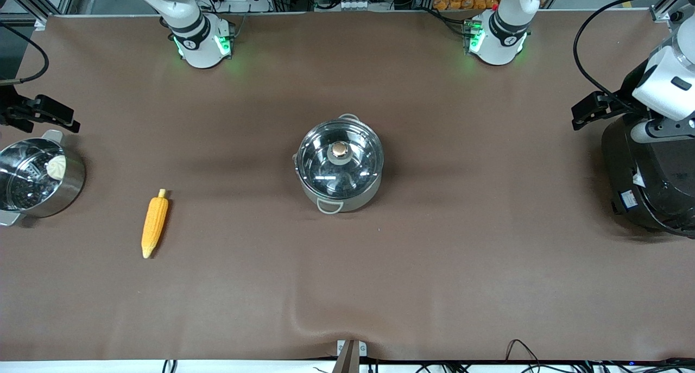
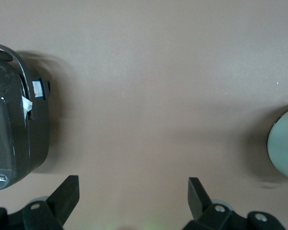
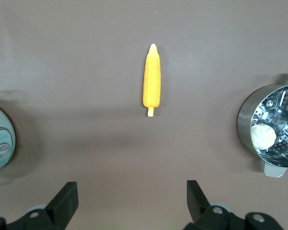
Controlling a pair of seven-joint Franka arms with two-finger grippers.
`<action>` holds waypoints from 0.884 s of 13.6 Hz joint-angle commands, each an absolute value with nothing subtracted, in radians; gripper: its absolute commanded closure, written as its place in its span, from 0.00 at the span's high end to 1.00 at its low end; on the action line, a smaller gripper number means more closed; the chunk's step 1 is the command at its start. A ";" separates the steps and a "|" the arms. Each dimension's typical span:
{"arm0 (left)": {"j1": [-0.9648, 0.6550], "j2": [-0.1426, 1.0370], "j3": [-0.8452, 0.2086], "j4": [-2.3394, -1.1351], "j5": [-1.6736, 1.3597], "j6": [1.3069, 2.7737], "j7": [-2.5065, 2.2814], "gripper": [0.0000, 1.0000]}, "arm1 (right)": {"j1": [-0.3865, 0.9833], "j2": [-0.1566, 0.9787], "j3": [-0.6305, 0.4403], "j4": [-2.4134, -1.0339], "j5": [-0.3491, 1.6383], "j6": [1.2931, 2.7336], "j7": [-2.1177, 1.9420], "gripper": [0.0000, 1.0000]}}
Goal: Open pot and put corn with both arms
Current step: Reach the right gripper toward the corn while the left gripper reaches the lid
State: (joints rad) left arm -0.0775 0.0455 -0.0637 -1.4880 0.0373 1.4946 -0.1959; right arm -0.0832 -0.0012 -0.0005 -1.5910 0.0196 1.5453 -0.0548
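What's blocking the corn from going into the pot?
The glass lid sits closed on the pot. The table between the corn and the pot is bare. Both hands are open, holding nothing: left hand, right hand.

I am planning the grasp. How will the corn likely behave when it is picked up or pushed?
The corn looks rigid, so it probably will not flop. It is round and tapered, lying flat on the table cloth; a sideways push may roll it in a curve. Its bumpy surface should grip fairly well.
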 commanded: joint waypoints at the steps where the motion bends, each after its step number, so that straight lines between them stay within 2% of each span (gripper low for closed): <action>1: -0.067 0.048 -0.067 -1.477 0.014 1.480 -0.163 1.00 | -0.086 -0.017 -0.002 -1.601 0.012 1.537 -0.046 1.00; 5: -0.084 0.058 -0.072 -1.471 0.028 1.480 -0.169 1.00 | -0.080 -0.008 -0.002 -1.608 0.009 1.543 -0.046 1.00; 7: -0.106 0.075 -0.081 -1.479 0.031 1.491 -0.169 1.00 | -0.089 0.058 -0.002 -1.612 0.008 1.563 -0.046 1.00; 12: -0.236 0.167 -0.110 -1.471 0.015 1.558 -0.346 1.00 | -0.081 0.196 -0.002 -1.726 0.008 1.756 -0.051 1.00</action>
State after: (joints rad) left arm -0.1921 0.1354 -0.0953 -1.4909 0.0354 1.5395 -0.2641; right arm -0.0839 0.1556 -0.0046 -1.6943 0.0183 1.7060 -0.0548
